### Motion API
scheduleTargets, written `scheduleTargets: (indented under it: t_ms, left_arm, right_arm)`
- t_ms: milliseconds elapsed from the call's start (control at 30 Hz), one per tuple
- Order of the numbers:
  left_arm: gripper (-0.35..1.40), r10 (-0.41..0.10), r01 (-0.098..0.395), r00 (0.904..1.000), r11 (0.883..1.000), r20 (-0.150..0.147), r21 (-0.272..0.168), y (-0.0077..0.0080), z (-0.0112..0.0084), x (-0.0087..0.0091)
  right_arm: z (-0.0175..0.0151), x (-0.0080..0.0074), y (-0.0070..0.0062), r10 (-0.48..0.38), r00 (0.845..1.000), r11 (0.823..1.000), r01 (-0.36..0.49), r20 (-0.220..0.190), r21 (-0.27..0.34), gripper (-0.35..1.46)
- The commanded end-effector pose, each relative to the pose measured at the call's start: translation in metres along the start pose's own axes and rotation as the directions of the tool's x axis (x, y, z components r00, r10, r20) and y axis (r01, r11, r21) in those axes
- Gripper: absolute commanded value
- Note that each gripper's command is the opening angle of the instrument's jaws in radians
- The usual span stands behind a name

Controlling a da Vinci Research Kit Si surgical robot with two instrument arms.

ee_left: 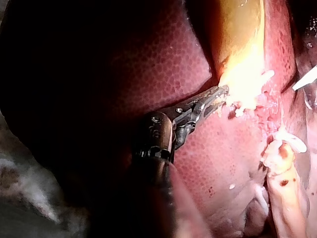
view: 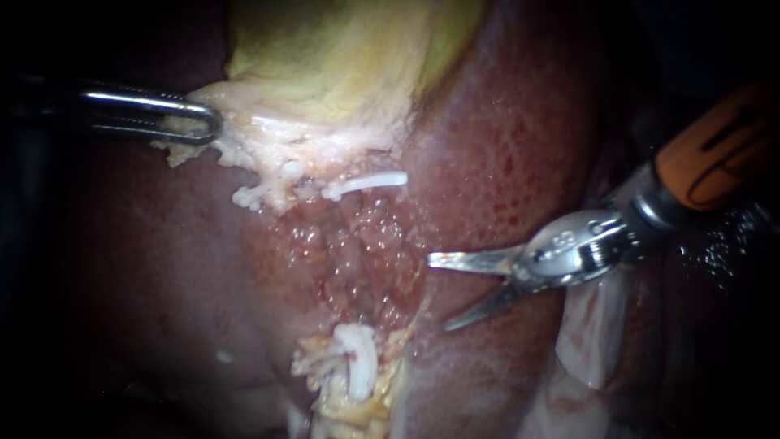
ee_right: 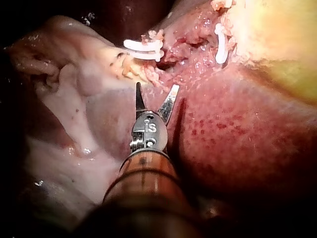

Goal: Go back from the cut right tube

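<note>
Pincer first: the 2 thin blades of my right instrument (view: 439,293) stand spread in a V, with nothing between them. Its orange-banded shaft comes in from the upper right of the endoscope view. The blades hang over smooth, dark red liver (view: 520,138), touching no tube and no clip. Beside the shaft, in my right wrist view, lies a pale, soft flap of tissue (ee_right: 74,109).

Ahead of the spread tips, near but apart from them, sits the lower end of the cut tube (ee_right: 126,62). It is a pale, ragged stump with 2 white lower clips (ee_right: 143,49) across it. In the endoscope view this end lies below the blades and toward the left, at the foot of the wound.

Beyond the stump a raw, glistening strip of liver bed (view: 357,252) separates the 2 ends of the tube. On its far side the upper clip (view: 370,182) lies across the other end, in frayed pale tissue just under the yellow gallbladder (view: 341,57). Beside that clip are more white shreds (view: 252,195). I cannot tell whether they are a second stump or only torn tissue.

Farthest off, my left instrument (view: 213,126) comes in from the left. Its pincer is pressed onto the pale lower edge of the gallbladder. In my left wrist view both halves meet that edge from 2 sides, pinching it.
</note>
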Motion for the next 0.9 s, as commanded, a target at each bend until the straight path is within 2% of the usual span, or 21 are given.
scheduleTargets:
  t_ms: [33,267,533,800,900]
  left_arm:
    - [-0.35,0.000,0.000,1.0000,1.000,0.000,-0.001,0.0000,0.0000,0.0000]
    - [-0.35,0.000,0.000,1.0000,1.000,0.000,0.000,0.0000,0.0000,0.0000]
    - [-0.35,0.007,-0.007,1.0000,1.000,-0.004,0.009,0.0000,0.0017,-0.0012]
    - [-0.35,0.028,-0.028,0.9996,1.000,0.006,-0.011,-0.0014,0.0050,-0.0032]
    - [-0.35,0.025,-0.025,0.9997,1.000,0.006,-0.012,-0.0017,0.0056,-0.0037]
  right_arm:
    - [-0.0006,-0.0001,0.0002,0.002,1.000,1.000,-0.001,0.009,-0.010,1.45]
    - [-0.0034,-0.0003,0.0019,0.036,0.999,0.997,-0.033,0.041,-0.067,1.45]
    - [-0.0035,-0.0003,0.0019,0.063,0.997,0.995,-0.059,0.044,-0.074,1.45]
    - [-0.0035,-0.0003,0.0018,0.062,0.997,0.996,-0.059,0.044,-0.074,1.45]
    - [-0.0036,-0.0003,0.0018,0.062,0.997,0.996,-0.059,0.044,-0.074,1.45]
